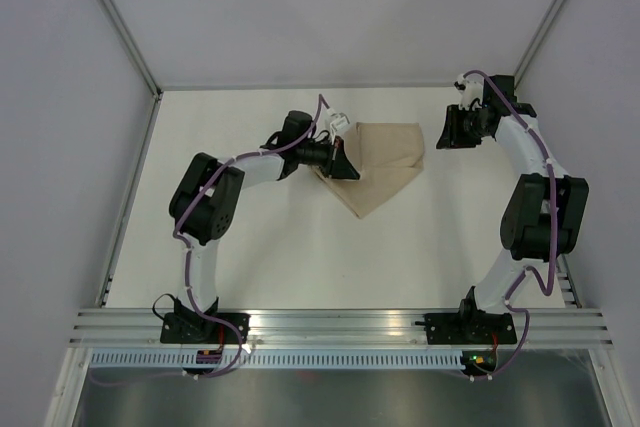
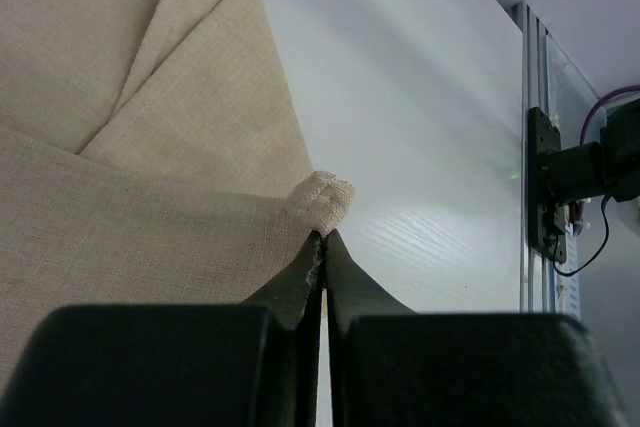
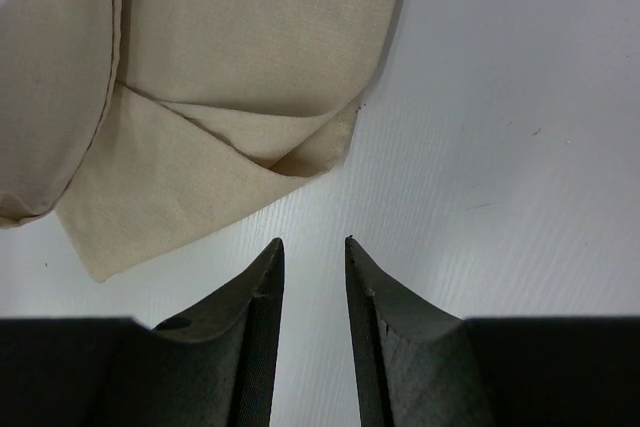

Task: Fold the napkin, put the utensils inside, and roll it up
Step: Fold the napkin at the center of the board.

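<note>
The beige napkin [image 1: 378,165] lies folded in the middle of the white table, one point toward the near edge. My left gripper [image 1: 348,167] is at its left edge, shut on a bunched corner of the cloth [image 2: 322,197] right at the fingertips [image 2: 326,235]. Folded layers of the napkin [image 2: 150,147] spread out beyond the left fingers. My right gripper [image 1: 443,134] stands open just right of the napkin, well above bare table with nothing between its fingers [image 3: 314,242]. The napkin's right corner [image 3: 250,37] lies ahead of it, apart from the tips. The utensils are out of view.
Aluminium rails [image 1: 340,325] run along the near edge with both arm bases bolted on. A metal frame and grey walls [image 1: 120,37] close in the table at the sides and back. An arm base with a purple cable [image 2: 575,177] shows at the table's edge.
</note>
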### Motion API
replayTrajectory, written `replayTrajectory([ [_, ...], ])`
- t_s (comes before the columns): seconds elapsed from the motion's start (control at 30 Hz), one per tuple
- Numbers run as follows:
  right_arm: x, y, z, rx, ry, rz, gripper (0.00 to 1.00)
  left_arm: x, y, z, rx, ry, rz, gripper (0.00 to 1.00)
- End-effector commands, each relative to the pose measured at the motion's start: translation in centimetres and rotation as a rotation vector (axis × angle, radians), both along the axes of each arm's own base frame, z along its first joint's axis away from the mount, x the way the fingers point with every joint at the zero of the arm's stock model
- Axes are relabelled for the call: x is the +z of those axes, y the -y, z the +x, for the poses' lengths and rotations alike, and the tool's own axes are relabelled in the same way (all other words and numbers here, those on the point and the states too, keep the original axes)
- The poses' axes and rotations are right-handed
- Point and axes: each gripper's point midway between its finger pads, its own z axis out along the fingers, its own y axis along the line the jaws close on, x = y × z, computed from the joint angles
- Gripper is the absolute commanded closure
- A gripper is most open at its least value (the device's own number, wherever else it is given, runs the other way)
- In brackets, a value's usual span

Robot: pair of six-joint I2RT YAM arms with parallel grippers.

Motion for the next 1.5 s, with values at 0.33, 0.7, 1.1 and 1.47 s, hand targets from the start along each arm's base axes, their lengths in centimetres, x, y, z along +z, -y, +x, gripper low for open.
replayTrajectory([
  [0.33, 1.7, -0.6, -0.1, 0.014, 0.049, 0.001, 0.63, -1.6, 0.9, -3.0, -0.065, 0.077, 0.087, 0.98],
  [0.7, 1.5, -0.9, 0.0, 0.02, 0.048, -0.007, 0.63, -4.2, 0.5, -4.3, -0.062, 0.066, 0.175, 0.98],
  [1.1, 1.1, -1.3, 0.2, 0.021, 0.044, -0.022, 0.63, -5.0, 0.3, -4.7, -0.045, 0.12, 0.25, 0.75],
  [1.47, 0.8, -1.2, 0.2, 0.021, 0.043, -0.048, 0.63, 0.1, 1.5, -3.0, 0.006, 0.22, 0.172, 0.44],
])
